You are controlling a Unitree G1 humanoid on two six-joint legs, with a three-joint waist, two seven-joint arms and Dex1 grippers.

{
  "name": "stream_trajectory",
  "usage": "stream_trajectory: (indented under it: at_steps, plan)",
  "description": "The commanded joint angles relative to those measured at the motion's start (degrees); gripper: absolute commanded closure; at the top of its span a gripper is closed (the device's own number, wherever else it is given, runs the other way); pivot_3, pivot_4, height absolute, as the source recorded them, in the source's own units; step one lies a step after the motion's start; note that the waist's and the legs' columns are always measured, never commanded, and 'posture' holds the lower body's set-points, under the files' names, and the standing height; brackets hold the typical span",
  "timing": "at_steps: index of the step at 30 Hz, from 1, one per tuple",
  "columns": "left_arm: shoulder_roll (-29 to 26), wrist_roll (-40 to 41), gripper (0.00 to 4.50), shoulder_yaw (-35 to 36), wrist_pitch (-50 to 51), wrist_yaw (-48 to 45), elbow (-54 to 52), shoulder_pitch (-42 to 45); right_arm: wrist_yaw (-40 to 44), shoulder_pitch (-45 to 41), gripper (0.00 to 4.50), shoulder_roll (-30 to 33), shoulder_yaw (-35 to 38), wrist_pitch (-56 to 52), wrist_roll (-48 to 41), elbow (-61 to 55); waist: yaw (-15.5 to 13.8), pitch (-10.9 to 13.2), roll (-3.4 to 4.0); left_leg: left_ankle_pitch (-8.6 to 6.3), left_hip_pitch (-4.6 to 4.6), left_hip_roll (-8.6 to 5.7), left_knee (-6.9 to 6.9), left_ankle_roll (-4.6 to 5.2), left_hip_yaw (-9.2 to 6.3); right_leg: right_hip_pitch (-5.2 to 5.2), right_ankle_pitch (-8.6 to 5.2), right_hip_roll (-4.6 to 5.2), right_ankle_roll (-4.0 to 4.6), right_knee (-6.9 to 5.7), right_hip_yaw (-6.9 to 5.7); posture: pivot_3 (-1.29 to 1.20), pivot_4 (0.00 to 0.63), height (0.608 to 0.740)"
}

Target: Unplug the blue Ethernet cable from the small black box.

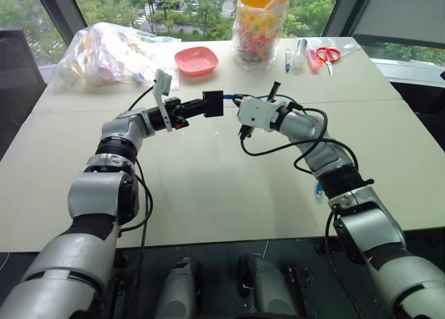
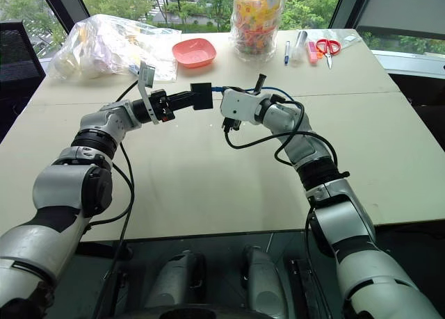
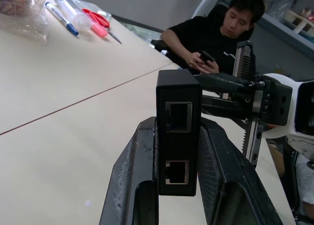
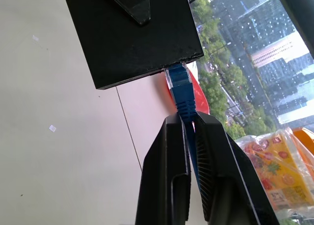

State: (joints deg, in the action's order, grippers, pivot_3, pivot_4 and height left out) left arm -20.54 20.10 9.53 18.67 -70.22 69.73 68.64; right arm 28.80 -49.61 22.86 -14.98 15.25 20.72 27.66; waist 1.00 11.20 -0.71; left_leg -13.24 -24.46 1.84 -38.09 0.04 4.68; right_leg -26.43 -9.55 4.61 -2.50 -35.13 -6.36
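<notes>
Gripping the small black box (image 3: pixel 177 137), left pincer (image 3: pixel 179 186); right pincer (image 4: pixel 191 137) pinches the blue Ethernet cable (image 4: pixel 185 100).

Furniture: a beige table (image 1: pixel 208 194), seam across its top.
Windows: behind it, showing green trees.
Light: daylight.

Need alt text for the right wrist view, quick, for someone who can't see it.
The right end effector pinches the blue Ethernet cable just behind its clear plug, which is still seated in the small black box. The box hangs above the pale table.
</notes>
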Motion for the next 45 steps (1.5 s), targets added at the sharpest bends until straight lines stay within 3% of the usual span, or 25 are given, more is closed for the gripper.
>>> stream_trajectory:
  at_steps: [1,4,5,7,9,14,19,30,45]
  plan:
    - [-1.32,1.65,4.04,2.79,2.04,-0.83,-2.54,-0.01,1.95,5.15,2.47,-0.09,5.92,-7.91,-7.83,-9.63,-0.15,0.0,0.0,0.0,-0.01,0.0,0.0,0.0,0.0,0.0,0.0,0.0,0.0,0.0,0.0,0.0,0.15,0.74]
    - [-2.17,3.53,4.04,4.67,5.76,-2.59,-4.37,-0.77,2.56,11.4,0.98,-3.89,13.22,-22.11,-20.26,-20.61,-0.23,0.01,-0.02,0.0,-0.03,0.0,-0.01,0.0,-0.06,0.02,0.01,0.02,0.0,0.0,-0.01,0.0,0.15,0.74]
    - [-2.28,3.7,4.04,4.36,6.61,-4.06,-6.17,-1.58,2.98,13.39,0.52,-6.58,15.86,-29.07,-28.1,-25.63,-0.22,0.01,-0.02,0.0,-0.02,0.01,-0.02,0.0,-0.1,0.03,0.02,0.03,0.02,0.0,-0.01,0.0,0.15,0.74]
    - [-2.47,5.84,4.04,4.27,11.77,-7.15,-11.85,-3.46,1.42,16.38,0.52,-13.28,21.49,-45.47,-49.33,-35.49,-0.08,0.01,-0.02,0.0,0.0,0.03,-0.03,0.0,-0.17,0.02,0.04,0.03,0.04,-0.03,-0.01,0.0,0.15,0.74]
    - [-2.86,9.79,4.04,5.46,19.3,-8.49,-17.79,-5.18,-1.13,17.87,0.52,-17.66,25.31,-56.6,-64.38,-41.38,0.17,0.01,-0.01,0.0,0.03,0.22,-0.02,0.0,-0.25,0.01,0.14,-0.02,0.22,-0.1,0.02,0.0,0.15,0.74]
    - [-3.75,19.32,4.04,8.08,34.98,-7.53,-32.85,-11.2,-8.88,18.03,0.52,-22.81,28.66,-63.52,-77.5,-43.41,-0.03,0.0,0.0,0.0,0.1,0.31,-0.05,-0.01,-0.26,0.07,0.08,-0.05,0.13,-0.08,0.01,0.0,0.15,0.74]
    - [-3.4,23.87,4.04,10.08,40.22,-3.16,-39.1,-14.81,-12.16,17.43,0.52,-23.53,27.69,-62.49,-78.7,-43.3,-0.37,0.0,0.0,-0.01,0.07,0.23,-0.07,-0.02,-0.27,0.06,0.07,0.03,0.13,-0.02,0.01,0.0,0.15,0.74]
    - [-1.29,28.14,4.04,9.05,42.49,0.66,-46.52,-18.17,-10.93,15.4,0.52,-21.17,24.99,-60.54,-77.54,-41.11,-0.23,0.0,0.0,-0.02,0.02,0.18,-0.04,0.0,-0.27,0.03,0.06,0.03,0.1,0.03,0.01,0.0,0.15,0.74]
    - [-1.07,29.29,4.04,7.19,41.74,1.19,-47.29,-18.55,-11.73,14.5,0.52,-21.96,24.89,-57.66,-77.77,-40.21,-0.24,0.0,0.0,-0.02,0.0,0.18,-0.04,0.0,-0.27,0.01,0.05,0.02,0.11,0.05,0.0,0.0,0.15,0.74]
